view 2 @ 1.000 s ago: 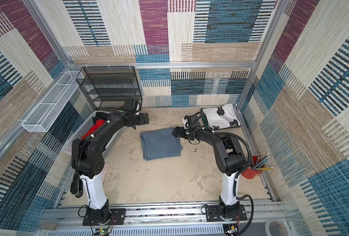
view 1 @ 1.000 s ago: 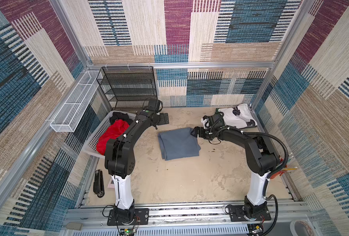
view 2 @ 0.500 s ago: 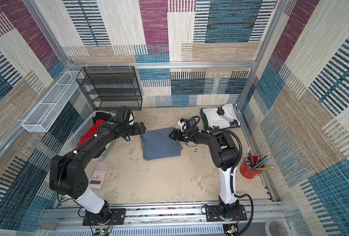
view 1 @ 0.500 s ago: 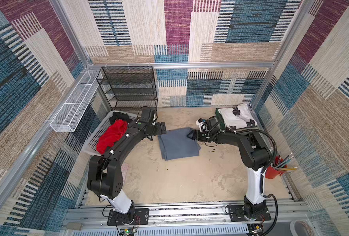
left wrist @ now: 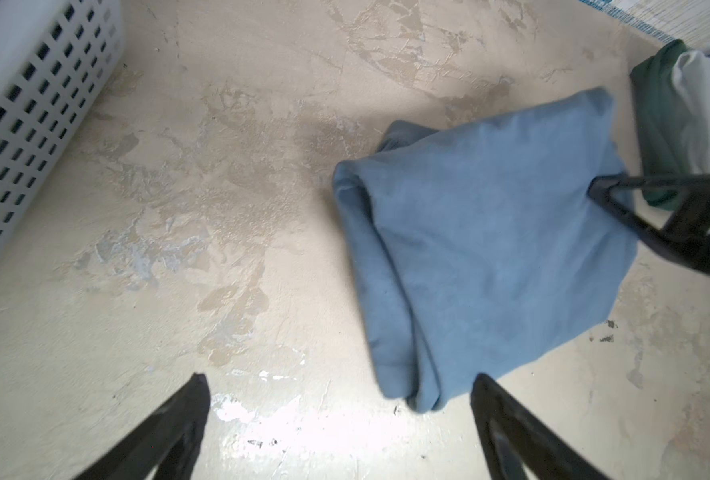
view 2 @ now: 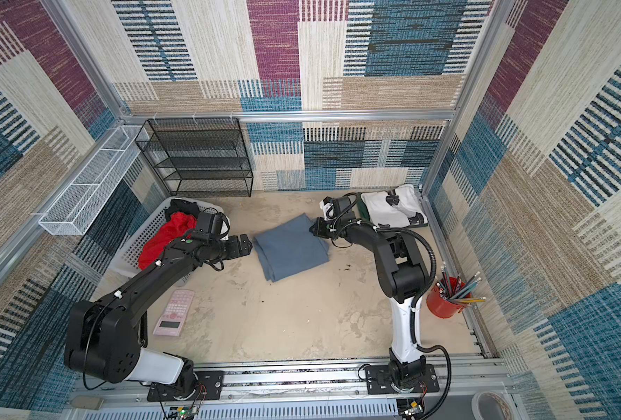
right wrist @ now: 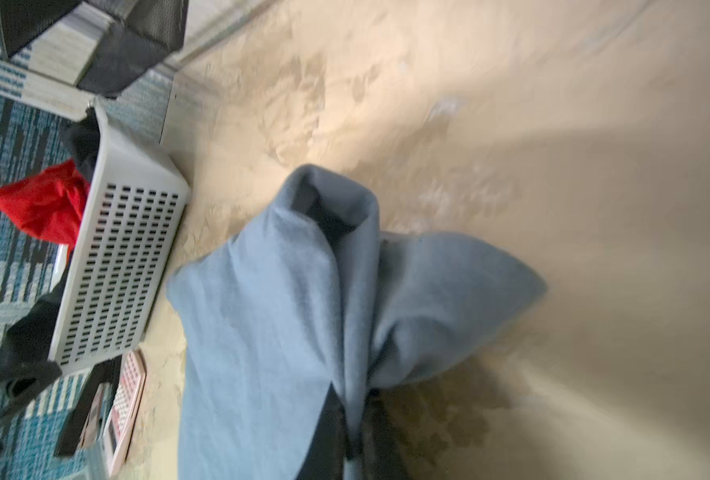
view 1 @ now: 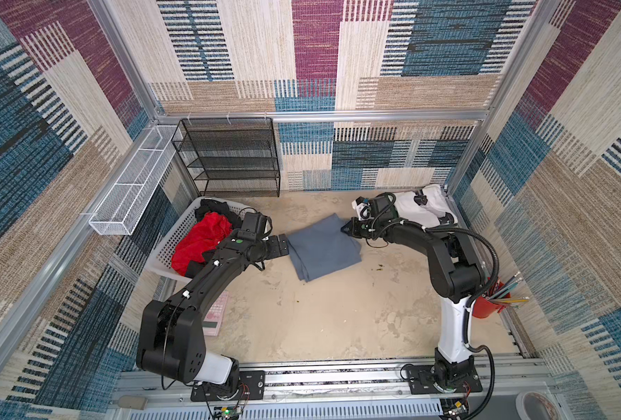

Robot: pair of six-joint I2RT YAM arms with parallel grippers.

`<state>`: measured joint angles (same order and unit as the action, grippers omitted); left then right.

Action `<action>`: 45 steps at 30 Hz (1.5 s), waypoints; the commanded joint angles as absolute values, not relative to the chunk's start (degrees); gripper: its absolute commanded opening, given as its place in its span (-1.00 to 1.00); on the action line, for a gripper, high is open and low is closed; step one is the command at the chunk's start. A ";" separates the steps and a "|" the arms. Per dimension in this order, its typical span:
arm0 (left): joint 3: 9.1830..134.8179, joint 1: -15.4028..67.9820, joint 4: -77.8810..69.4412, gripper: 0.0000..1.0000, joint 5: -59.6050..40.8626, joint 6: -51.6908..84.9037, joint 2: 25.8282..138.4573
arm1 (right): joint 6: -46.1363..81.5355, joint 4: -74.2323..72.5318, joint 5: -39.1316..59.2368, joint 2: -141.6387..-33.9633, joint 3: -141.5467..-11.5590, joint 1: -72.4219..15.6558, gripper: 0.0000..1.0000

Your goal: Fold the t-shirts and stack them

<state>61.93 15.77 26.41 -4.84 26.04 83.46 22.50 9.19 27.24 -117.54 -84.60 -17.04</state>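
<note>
Right wrist view: the right gripper (right wrist: pixel 353 432) is pinched tight on an edge of the folded slate-grey t-shirt (right wrist: pixel 262 332), which is being lifted off the table (view 1: pixel 320 312); the left gripper (left wrist: pixel 341 380) gapes wide just beside it, empty.

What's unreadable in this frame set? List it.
- Right claw fingertips: right wrist view, mostly buried in the bunched grey t-shirt, blurred.
- Dark green t-shirt: both top views, only an edge shows under the white t-shirt.
- Black garment in the basket: top view, kind unclear, partly behind red cloth.
- Calculator keys: top view, too small.
</note>
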 commanded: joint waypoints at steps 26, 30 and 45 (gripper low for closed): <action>58.44 15.73 23.19 0.97 -6.92 27.36 79.38 | -1.09 43.93 17.48 -127.42 -136.99 0.45 -1.00; 58.80 15.73 23.68 0.97 -7.14 27.52 79.42 | -1.10 46.25 22.68 -129.54 -140.89 4.84 -1.00; 60.73 15.76 25.34 0.97 -7.09 27.50 80.57 | -0.70 45.04 14.34 -133.27 -141.87 12.39 -1.00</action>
